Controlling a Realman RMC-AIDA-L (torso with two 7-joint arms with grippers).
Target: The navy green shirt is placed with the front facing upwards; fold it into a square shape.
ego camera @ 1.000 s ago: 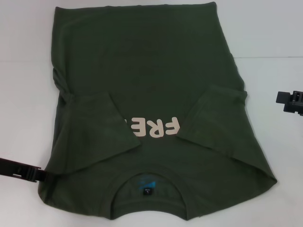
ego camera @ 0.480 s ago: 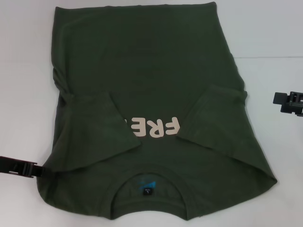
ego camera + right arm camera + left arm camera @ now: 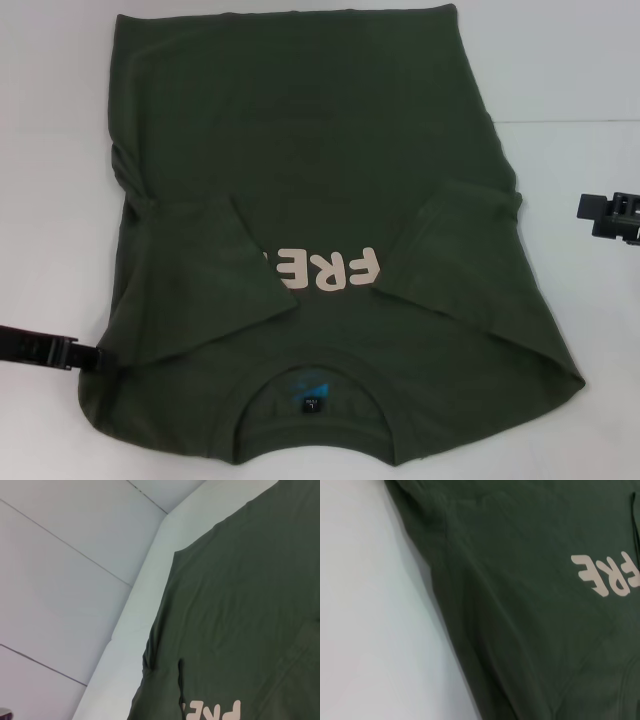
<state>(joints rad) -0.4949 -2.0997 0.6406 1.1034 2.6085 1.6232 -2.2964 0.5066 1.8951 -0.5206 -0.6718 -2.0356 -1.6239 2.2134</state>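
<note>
1. Olive-green cotton: the navy green shirt [image 3: 320, 240] lies flat on the white bench [image 3: 560, 80], front side up, collar nearest the robot and hem at the far side.
2. Both short sleeves are folded inward over the chest. The left sleeve [image 3: 205, 275] lies diagonally and covers the end of the pale lettering [image 3: 325, 270]; the right sleeve [image 3: 455, 250] lies diagonally just beside the lettering's other end. Only "FRE" reads, upside down from the head view.
3. Ribbed crew neck [image 3: 315, 375] is open toward the robot, with a small dark label [image 3: 312, 405] inside it, below a blue mark.
4. Some bunched creasing sits on the shirt's left edge [image 3: 125, 175], near the left sleeve's root.
5. Left end effector [image 3: 88, 357]: low at the shirt's left shoulder edge, tip touching or just at the cloth. Whether its fingers are parted or pinched on the fabric I cannot tell from any view.
6. Left wrist view shows the shirt [image 3: 530, 610] and lettering [image 3: 607, 575] close up, with bare bench [image 3: 370, 630] beside the edge; no fingers appear.
7. Right end effector [image 3: 606, 213]: over bare bench, well apart from the shirt's right side, holding nothing; finger state cannot be told.
8. Right wrist view shows the shirt [image 3: 240, 605] and a white wall [image 3: 65, 570] behind the bench.
</note>
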